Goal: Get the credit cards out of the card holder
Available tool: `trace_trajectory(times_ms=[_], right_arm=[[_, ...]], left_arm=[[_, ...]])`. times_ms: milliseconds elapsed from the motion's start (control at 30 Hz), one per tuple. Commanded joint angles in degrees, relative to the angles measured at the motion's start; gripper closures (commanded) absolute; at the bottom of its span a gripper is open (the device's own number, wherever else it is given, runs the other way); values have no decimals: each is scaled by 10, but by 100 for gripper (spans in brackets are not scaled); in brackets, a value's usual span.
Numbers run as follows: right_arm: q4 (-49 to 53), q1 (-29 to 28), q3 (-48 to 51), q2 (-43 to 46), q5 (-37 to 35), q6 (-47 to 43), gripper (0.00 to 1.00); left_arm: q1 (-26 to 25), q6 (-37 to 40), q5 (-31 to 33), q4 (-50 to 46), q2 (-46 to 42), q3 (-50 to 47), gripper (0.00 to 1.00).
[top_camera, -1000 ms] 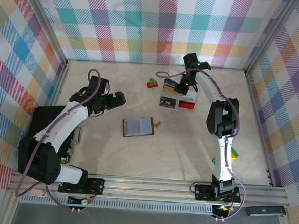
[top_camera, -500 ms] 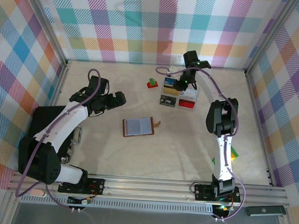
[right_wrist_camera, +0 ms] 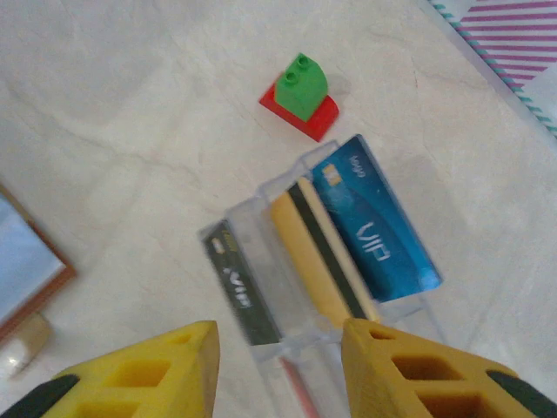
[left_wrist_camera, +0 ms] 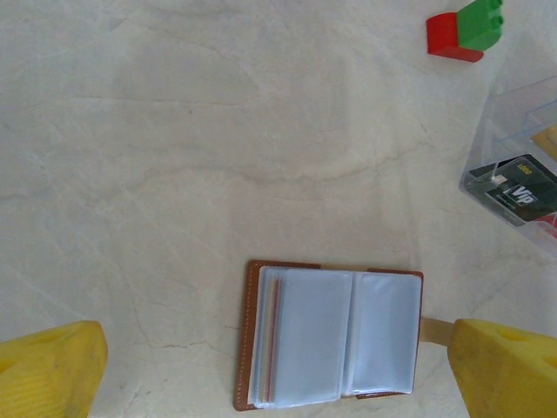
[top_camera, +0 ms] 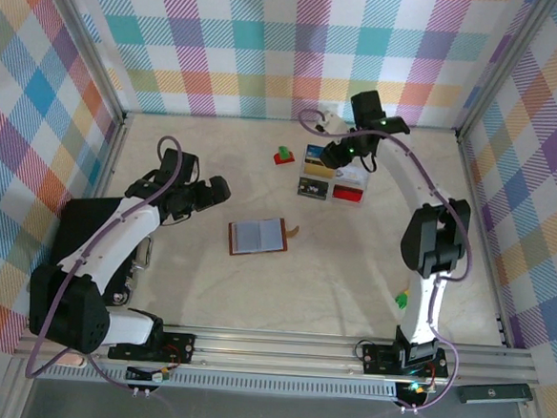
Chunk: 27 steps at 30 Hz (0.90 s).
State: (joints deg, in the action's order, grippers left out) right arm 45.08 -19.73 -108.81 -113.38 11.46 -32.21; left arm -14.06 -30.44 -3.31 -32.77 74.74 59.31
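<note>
Card holder (left_wrist_camera: 332,338) near spread left tool (left_wrist_camera: 277,370)

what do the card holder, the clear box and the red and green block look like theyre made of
Card holder: brown matte border, probably leather or imitation; the inner sleeves look like soft clear plastic, faintly glossy. Clear box: rigid transparent plastic, since the black card inside shows through its wall. Red and green block: smooth moulded hard plastic, with studs on top.

Bright even light, soft shadows, mild blur
</note>
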Motion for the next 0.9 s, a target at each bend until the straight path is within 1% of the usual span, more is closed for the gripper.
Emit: trace_trajectory(times_ms=[0,33,67,100,133,200,233,267,333,433,500,600,667,733,867], right_arm=[[-52,-59,54,38,-38,128,54],[-53,-76,66,44,-62,156,48],[-56,-89,77,50,-87,191,45],[-54,-100,85,55,-98,234,44],[-47,-110,90,58,-90,280,44],[-41,-132,113,64,-32,329,43],[-41,-154,126,65,-47,354,40],[-41,-172,135,65,-80,383,39],[-41,-204,154,61,-103,443,37],[-48,-240,167,46,-103,517,31],[-51,-266,165,30,-100,540,28],[-37,-298,145,-7,-119,572,22],[-38,-307,139,-29,-120,591,20],[-34,-313,126,-47,-124,593,17],[-23,-320,102,-83,-145,592,16]], left_arm=[[15,-18,9,1,-22,-20,0],[19,-22,8,0,-24,-25,0],[22,-23,7,-2,-25,-30,0],[28,-26,8,-3,-28,-35,0],[33,-29,7,-2,-30,-41,0],[43,-37,6,-1,-35,-52,0],[50,-40,3,1,-37,-56,0],[56,-43,2,1,-39,-60,0],[67,-49,2,2,-47,-70,0],[84,-51,1,0,-58,-80,0],[98,-50,-4,-3,-62,-85,0],[117,-45,-21,-5,-67,-90,0],[127,-43,-26,-9,-72,-93,0],[134,-41,-29,-10,-75,-95,0],[141,-40,-37,-9,-79,-100,0]])
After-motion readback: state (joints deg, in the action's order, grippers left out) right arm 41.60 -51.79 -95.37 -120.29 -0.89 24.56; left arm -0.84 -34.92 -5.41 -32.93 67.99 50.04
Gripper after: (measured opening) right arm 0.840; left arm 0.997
